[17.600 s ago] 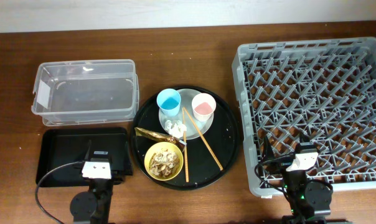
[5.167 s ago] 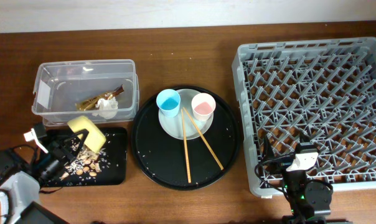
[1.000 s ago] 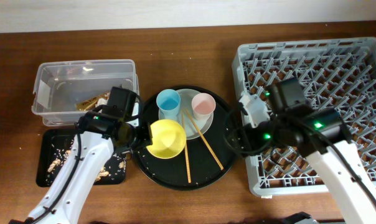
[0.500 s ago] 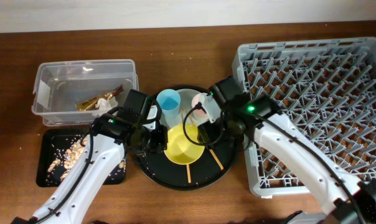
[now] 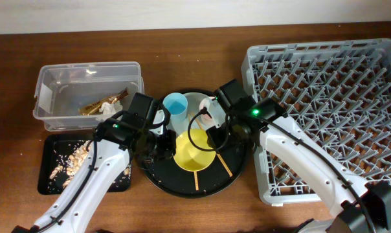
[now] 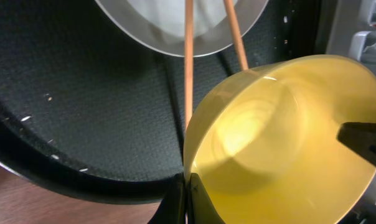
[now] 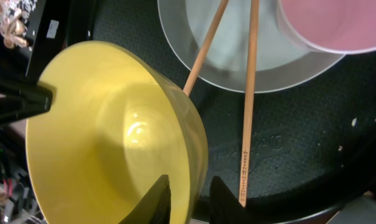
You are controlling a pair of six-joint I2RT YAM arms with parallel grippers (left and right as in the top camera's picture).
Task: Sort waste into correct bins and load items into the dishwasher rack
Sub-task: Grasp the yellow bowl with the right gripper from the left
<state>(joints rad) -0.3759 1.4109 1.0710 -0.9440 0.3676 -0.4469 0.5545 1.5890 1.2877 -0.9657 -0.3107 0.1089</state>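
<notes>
- Overhead: the yellow bowl (image 5: 194,150) is tilted over the round black tray (image 5: 173,183), between the 2 arms.
- Left wrist: the left gripper (image 6: 185,185) is pinched tight on the bowl's near rim.
- Right wrist: the right gripper (image 7: 189,196) straddles the opposite rim, jaws narrow; whether they press the wall cannot be told.
- 2 chopsticks (image 7: 249,93) lie across the plate (image 7: 281,68), beside the pink cup (image 7: 337,25).
</notes>
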